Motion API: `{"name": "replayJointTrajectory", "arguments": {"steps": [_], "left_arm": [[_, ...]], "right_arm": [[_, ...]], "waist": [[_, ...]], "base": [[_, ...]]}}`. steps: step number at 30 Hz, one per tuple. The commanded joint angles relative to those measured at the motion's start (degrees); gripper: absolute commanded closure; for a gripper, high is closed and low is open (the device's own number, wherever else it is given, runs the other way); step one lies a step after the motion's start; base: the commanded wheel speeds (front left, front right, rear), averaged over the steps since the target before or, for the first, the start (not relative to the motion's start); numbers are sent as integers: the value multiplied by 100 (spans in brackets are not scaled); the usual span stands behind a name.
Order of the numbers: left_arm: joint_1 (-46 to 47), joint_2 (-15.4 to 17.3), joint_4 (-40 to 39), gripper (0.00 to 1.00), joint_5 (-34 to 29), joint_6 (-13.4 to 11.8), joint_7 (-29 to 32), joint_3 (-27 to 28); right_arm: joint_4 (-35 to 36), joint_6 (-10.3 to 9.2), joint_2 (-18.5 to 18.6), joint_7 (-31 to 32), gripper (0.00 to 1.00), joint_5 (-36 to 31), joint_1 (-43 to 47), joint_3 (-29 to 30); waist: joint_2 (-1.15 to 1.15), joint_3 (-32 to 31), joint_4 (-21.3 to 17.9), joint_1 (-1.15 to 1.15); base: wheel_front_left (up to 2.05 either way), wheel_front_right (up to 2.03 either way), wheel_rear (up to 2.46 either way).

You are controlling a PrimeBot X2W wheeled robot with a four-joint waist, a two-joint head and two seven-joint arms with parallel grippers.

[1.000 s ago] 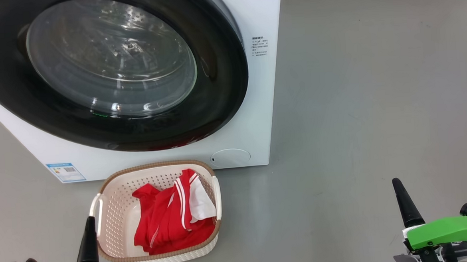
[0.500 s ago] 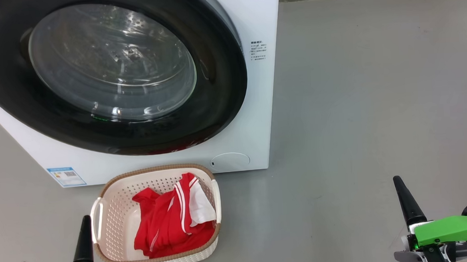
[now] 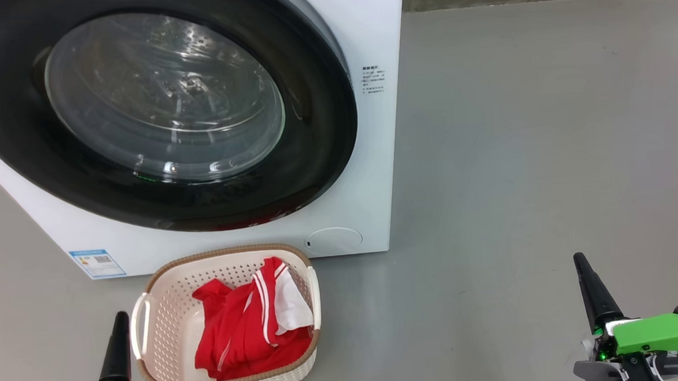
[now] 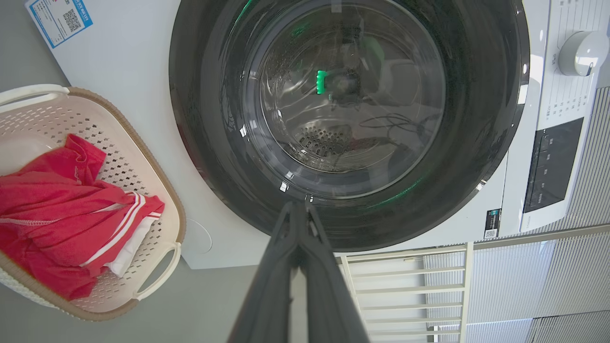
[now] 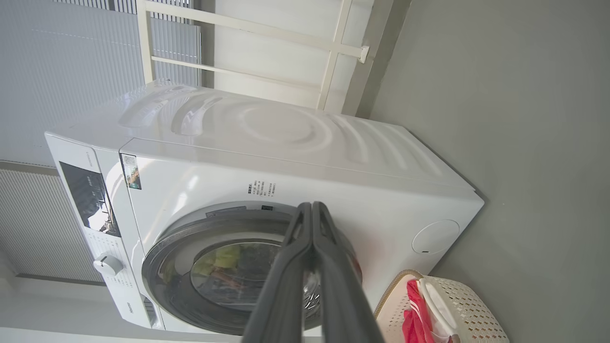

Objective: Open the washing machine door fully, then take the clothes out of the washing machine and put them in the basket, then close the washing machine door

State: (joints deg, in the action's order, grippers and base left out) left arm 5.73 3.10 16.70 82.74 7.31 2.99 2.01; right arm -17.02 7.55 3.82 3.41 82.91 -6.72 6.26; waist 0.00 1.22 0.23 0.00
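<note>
The washing machine door [image 3: 155, 107] with its wide black rim lies shut against the white washing machine [image 3: 372, 154]; its glass bowl [image 4: 343, 90] reflects the drum. On the floor before it stands the cream basket [image 3: 171, 315], holding the red clothes [image 3: 247, 329] with white stripes. My left gripper [image 3: 119, 321] is shut, just left of the basket's handle, and holds nothing. My right gripper [image 3: 580, 262] is shut too, far to the right over bare floor. In the left wrist view the fingers [image 4: 298, 224] meet before the door's rim; in the right wrist view the fingers [image 5: 312, 224] also meet.
Grey floor [image 3: 545, 145] spreads to the right of the machine. A blue label sticker [image 3: 97, 263] sits low on the machine's front, a control knob [image 4: 581, 52] on its panel. A white rail frame [image 4: 405, 290] and ribbed wall stand behind the machine.
The camera has tilted, so the scene has slid downward a little. Both grippers sit at about the same place in the picture. The door, basket and clothes stay as they were.
</note>
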Motion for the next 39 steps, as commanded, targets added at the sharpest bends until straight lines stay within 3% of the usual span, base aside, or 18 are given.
{"name": "replayJointTrajectory", "arguments": {"steps": [1,16,39], "left_arm": [[47,73,-178,100,181,16,43,207],[39,40,-266,100,1004,18,280,366],[41,23,-267,100,991,18,301,392]], "right_arm": [[198,-5,-2,63,100,161,18,-83],[300,-6,-85,301,100,923,54,20],[300,-6,-88,306,100,927,54,25]], "waist": [[0,-11,-3,0],[0,-104,-23,0],[0,-104,-23,0]], "base": [[0,0,0],[0,0,0],[0,0,0]]}}
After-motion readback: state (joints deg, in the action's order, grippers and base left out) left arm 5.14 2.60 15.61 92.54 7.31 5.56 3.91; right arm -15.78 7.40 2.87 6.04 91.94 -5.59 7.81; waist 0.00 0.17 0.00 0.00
